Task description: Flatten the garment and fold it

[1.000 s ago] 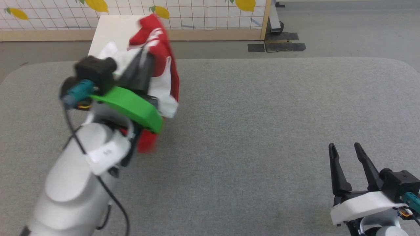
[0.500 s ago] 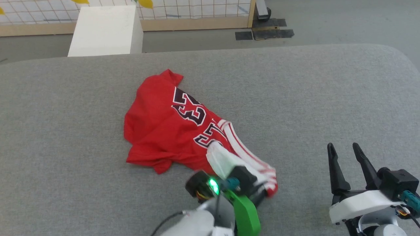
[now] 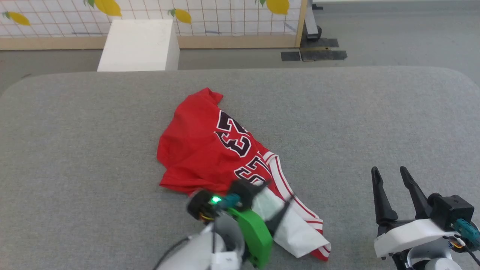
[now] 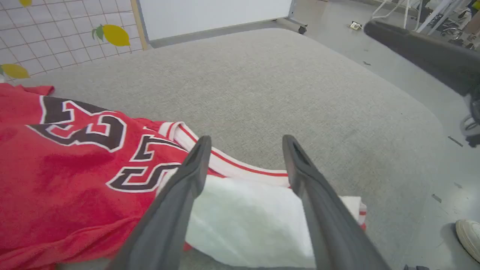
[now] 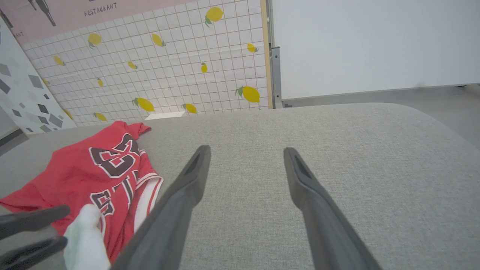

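Note:
The garment (image 3: 202,146), a red jersey with a black "23", lies crumpled on the grey table (image 3: 337,112). Its white sleeve (image 3: 296,232) trails toward the near edge. My left gripper (image 3: 270,202) hovers low over that sleeve, jaws open. In the left wrist view the left gripper (image 4: 246,140) straddles the white sleeve (image 4: 247,217) without pinching it, with the red body of the garment (image 4: 56,176) to the left. My right gripper (image 3: 389,170) rests open at the lower right, well clear of the cloth. The right wrist view shows the right gripper (image 5: 246,150) empty over bare table and the garment (image 5: 93,168) at left.
Beyond the table's far edge stands a white box (image 3: 138,45) in front of a lemon-patterned wall panel (image 3: 225,15). Bare grey table stretches to the right of the garment. A person's shoe (image 4: 468,236) is on the floor past the table's right edge.
A second ago my left gripper held the garment bunched up in the air. It then laid the garment on the table and has now opened off the sleeve. The head camera shifted meanwhile.

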Available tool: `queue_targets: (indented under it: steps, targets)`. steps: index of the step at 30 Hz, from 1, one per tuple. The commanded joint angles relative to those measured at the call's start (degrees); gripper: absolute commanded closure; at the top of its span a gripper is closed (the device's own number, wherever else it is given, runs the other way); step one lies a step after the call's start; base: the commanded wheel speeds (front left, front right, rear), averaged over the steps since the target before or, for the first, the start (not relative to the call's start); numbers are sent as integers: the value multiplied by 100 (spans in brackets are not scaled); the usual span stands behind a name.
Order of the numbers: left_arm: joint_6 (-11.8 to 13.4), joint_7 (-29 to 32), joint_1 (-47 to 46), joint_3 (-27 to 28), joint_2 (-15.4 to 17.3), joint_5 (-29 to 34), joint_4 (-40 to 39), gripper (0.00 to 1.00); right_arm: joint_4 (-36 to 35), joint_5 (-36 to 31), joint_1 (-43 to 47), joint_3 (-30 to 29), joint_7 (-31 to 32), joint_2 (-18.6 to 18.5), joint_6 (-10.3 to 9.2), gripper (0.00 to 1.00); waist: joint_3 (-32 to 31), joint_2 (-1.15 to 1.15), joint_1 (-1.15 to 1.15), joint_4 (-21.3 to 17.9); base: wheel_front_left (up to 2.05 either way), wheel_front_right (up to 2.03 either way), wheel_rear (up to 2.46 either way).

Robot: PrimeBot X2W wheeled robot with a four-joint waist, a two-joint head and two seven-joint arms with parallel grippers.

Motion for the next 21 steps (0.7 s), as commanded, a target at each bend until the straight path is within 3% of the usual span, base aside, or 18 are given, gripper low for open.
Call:
queue_targets:
  steps: [1,11,21]
  targets:
    - [141,-172,-37,187,135,-90,-103,0,-29,-13,45,17,-1,6,-8,0,-156,0,0,118,0,0,0]
    - [1041,-1103,587,1368,798,-278,-617,0,-126,73,229,116,-84,6,-8,0,-289,0,0,209,0,0,0]
    - [1455,-672,1129,1441,1027,-429,-498,0,-135,125,258,182,-55,6,-8,0,-101,0,0,139,0,0,0]
